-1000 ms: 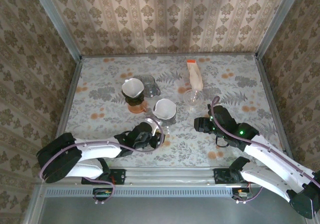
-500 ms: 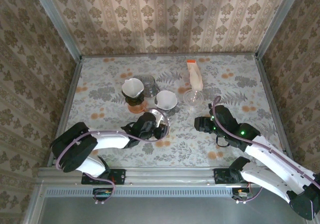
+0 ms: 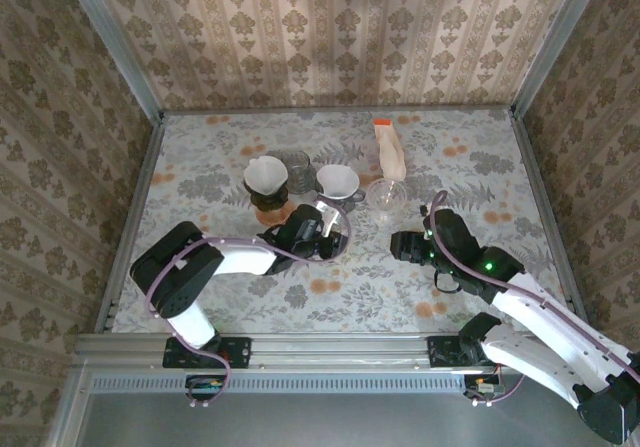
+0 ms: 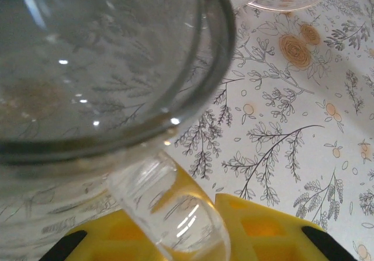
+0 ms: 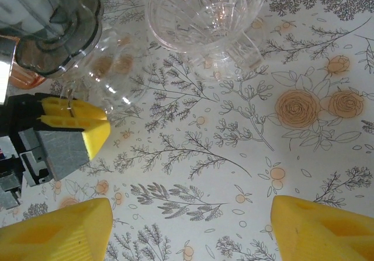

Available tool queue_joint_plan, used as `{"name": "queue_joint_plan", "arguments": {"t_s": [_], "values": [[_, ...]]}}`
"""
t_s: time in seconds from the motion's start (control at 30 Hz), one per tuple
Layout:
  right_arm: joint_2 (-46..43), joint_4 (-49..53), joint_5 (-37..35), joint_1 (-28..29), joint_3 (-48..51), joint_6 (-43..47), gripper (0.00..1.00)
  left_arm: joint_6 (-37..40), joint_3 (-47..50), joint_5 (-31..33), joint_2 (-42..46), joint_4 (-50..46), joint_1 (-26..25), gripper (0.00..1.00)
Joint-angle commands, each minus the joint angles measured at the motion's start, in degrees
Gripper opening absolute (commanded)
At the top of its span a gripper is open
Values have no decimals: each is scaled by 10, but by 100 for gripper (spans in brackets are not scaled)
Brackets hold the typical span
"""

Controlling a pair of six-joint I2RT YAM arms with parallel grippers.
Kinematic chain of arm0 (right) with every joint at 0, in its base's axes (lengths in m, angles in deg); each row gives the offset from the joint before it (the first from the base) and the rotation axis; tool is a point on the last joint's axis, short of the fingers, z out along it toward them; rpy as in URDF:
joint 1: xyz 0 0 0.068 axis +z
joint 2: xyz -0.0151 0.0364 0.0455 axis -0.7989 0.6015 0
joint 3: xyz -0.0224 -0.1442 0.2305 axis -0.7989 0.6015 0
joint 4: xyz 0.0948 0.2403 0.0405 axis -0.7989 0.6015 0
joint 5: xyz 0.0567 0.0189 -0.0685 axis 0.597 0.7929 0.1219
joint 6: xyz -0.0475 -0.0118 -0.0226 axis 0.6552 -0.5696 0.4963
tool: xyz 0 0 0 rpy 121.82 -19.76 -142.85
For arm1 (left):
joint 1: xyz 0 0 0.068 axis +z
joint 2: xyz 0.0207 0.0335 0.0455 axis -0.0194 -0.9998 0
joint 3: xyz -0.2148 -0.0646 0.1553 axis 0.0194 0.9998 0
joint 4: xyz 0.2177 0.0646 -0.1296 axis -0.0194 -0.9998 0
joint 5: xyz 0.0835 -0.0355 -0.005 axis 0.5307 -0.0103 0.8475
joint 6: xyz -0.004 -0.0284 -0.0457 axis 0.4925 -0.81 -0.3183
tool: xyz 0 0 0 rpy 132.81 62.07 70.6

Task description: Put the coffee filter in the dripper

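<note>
In the left wrist view, the left claw (image 4: 187,237) was clenched on the handle (image 4: 169,208) of a glass jug under a dripper (image 4: 105,62), which hung above the counter (image 4: 304,132).

In the right wrist view, the right claw (image 5: 193,220) was released and empty, low over the flowered cloth. To its far left, something white sat inside the held dripper's dark rim, probably the filter (image 5: 26,4). An empty dripper (image 5: 204,10) stood at the far side.

From above, the held dripper hung left of the empty one, with the filter pack (image 3: 388,152) just beyond that.

The filter looked seated already, so this seemed the carrying step. Next, the jug would need lowering upright onto bare counter, and the handle freed without tipping the filter.
</note>
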Motion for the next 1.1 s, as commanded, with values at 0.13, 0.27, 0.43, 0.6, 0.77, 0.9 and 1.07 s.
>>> {"name": "queue_joint_plan", "arguments": {"t_s": [0.13,0.27,0.43,0.6,0.77,0.9,1.07], "values": [[-12,-26,12,-8,12,13,74,28,-53,-23,-52,-14,13,27],[-21,-26,12,-12,17,13,74,31,-62,-24,-65,-14,14,27],[-26,-29,13,-16,22,13,74,33,-92,-28,-94,-20,16,26],[-33,-26,14,-19,23,11,74,39,-125,-31,-116,-32,22,26],[-39,-24,14,-21,26,9,74,43,-151,-35,-129,-42,27,26],[-41,-23,13,-22,25,8,74,47,-173,-39,-140,-54,30,26],[-41,-21,12,-22,26,7,74,55,-194,-40,-153,-68,36,26]]}}
